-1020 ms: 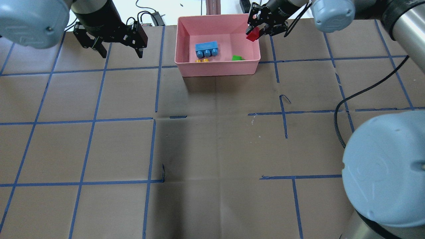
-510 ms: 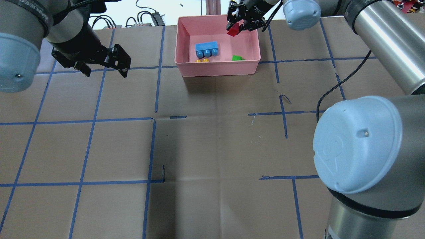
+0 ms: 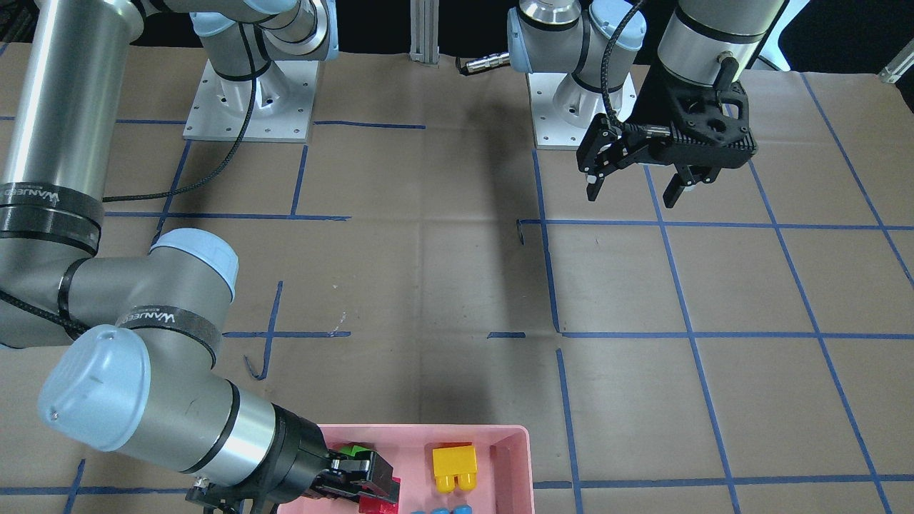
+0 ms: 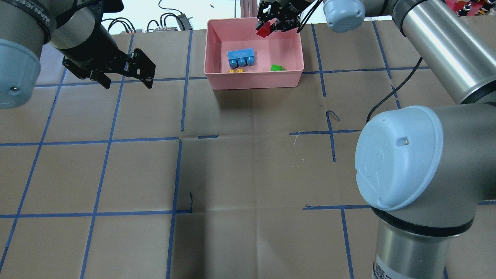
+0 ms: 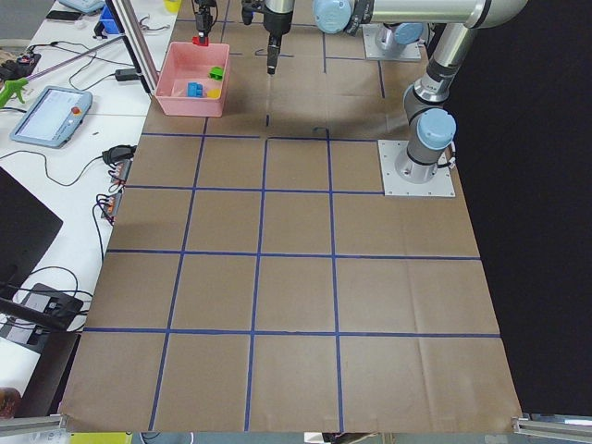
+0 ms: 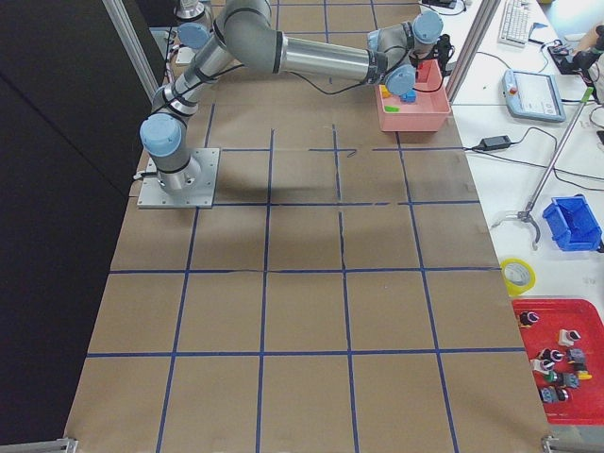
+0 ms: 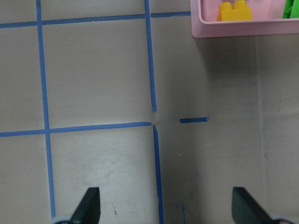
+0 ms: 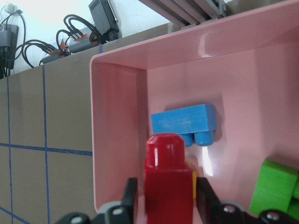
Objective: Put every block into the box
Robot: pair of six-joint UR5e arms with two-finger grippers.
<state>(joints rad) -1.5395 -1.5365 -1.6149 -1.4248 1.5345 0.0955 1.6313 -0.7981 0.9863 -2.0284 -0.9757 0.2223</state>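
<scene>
Left pincer [image 4: 127, 80] hangs wide and empty over the worktop [image 4: 248, 174], well apart from the box [image 4: 254, 82] holding blue block [image 4: 240, 57], yellow block [image 4: 235, 71] and green block [image 4: 276, 68]. Farther, right pincer [image 8: 167, 196] is letting go of the red block [image 8: 166, 172] above the box's far part.

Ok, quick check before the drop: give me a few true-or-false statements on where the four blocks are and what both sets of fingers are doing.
1. The right fingers are letting go of the red block. True.
2. The red block lies on the box floor. False: it is being let go above the box.
3. The left fingers grip the green block. False: they are open and empty; the green block lies in the box.
4. The blue block and the yellow block lie in the box. True.
</scene>
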